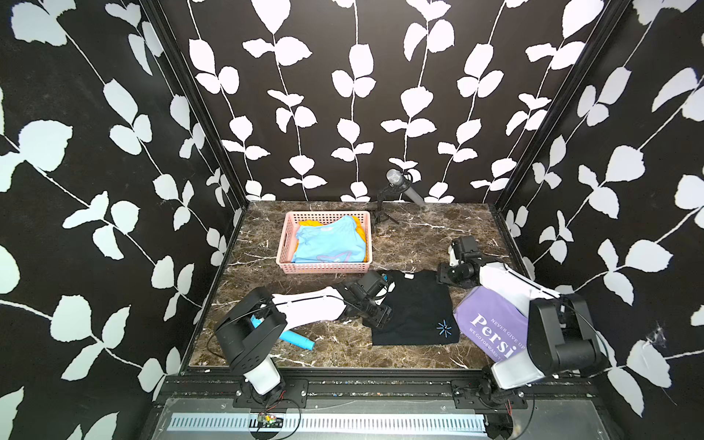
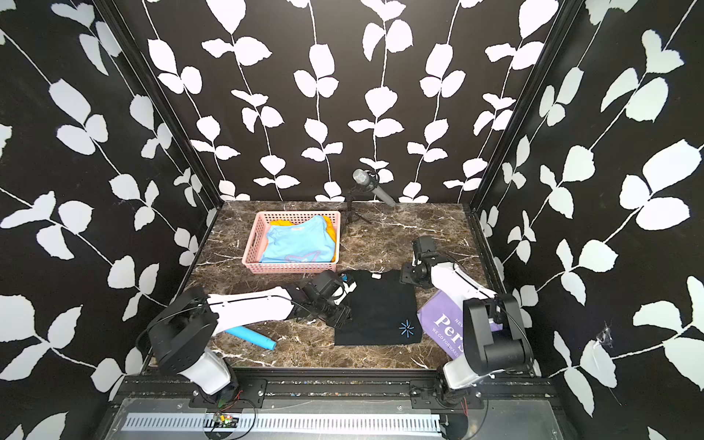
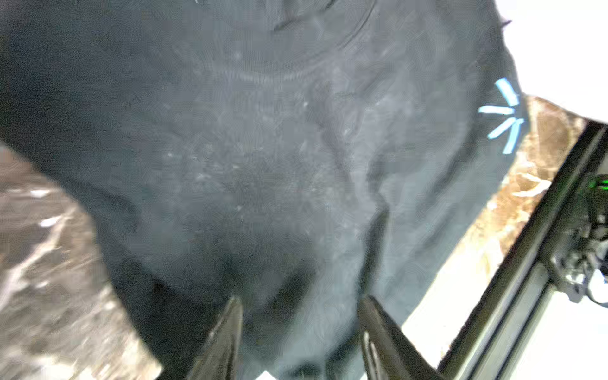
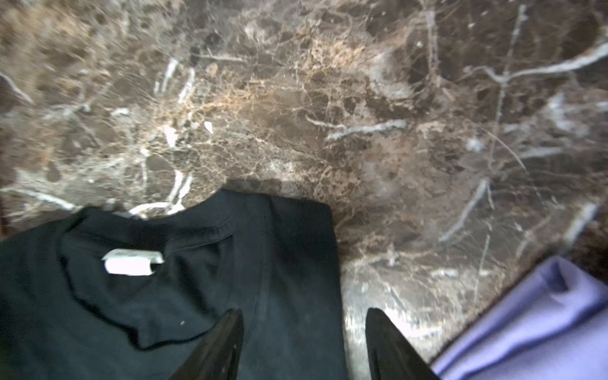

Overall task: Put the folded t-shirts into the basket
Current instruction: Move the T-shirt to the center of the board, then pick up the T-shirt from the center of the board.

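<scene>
The left gripper (image 3: pixel 299 316) and right gripper (image 4: pixel 304 325) had jaws parted and empty, straddling opposite edges of the flat black shirt (image 1: pixel 413 308), likely for a two-sided lift into the basket (image 1: pixel 324 268).

The left arm (image 1: pixel 304 304) and right arm (image 1: pixel 506 282) pair white shells with black joint housings, thin black cables looping alongside. Black screwed plates (image 1: pixel 299 390) carry the white bases, with red wires nearby. The left end effector (image 3: pixel 301 297) has black tapered fingers (image 3: pixel 223 342).
</scene>
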Motion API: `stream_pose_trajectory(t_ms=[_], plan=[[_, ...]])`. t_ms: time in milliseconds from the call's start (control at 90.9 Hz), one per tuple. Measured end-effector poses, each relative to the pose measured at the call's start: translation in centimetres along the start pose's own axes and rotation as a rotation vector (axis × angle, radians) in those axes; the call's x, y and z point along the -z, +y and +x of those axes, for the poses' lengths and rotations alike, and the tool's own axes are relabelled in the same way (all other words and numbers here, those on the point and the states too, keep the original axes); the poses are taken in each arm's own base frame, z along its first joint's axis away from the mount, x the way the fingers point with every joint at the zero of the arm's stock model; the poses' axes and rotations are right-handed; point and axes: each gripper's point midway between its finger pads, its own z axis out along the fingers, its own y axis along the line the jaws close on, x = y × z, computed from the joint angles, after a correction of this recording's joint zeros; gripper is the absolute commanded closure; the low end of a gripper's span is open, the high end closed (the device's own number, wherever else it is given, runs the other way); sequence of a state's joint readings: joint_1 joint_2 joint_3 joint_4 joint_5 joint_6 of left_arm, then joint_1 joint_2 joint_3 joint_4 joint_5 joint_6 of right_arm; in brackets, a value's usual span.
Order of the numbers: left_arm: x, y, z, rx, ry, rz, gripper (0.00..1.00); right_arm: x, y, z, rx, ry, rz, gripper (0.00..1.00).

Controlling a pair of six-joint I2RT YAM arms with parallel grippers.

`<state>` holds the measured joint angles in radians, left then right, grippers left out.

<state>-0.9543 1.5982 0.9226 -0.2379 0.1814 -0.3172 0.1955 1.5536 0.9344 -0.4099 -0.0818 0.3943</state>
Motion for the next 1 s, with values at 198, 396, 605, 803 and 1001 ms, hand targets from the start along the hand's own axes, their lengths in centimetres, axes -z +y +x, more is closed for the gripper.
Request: stream_pose_trajectory(t_ms=[198,396,605,803,1001], plan=[[1.5,2.3,-3.4,0.0,-0.101,-0.129,0.33,-1.4,0.3,-0.2,0.03,0.037,-0.01,0.37],[0.7,5.3,-5.5,0.025,-0.128,-0.261,0.31,-3.0,0.2,0.6,0.046,0.092,-0.007,0.37],[-1.3,7.1,-5.6,0.02,-0.096,-0.349,0.32,-3.5,0.3,0.2,0.061,0.095,-0.008,0.37],[-2.3,8.8,-5.1,0.04,-0.068,-0.389,0.33,-3.9,0.2,0.4,0.063,0.103,-0.007,0.37],[-3.7,9.7,-4.6,0.075,-0.048,-0.378,0.34,-4.2,0.4,0.3,0.065,0.097,-0.017,0.37]])
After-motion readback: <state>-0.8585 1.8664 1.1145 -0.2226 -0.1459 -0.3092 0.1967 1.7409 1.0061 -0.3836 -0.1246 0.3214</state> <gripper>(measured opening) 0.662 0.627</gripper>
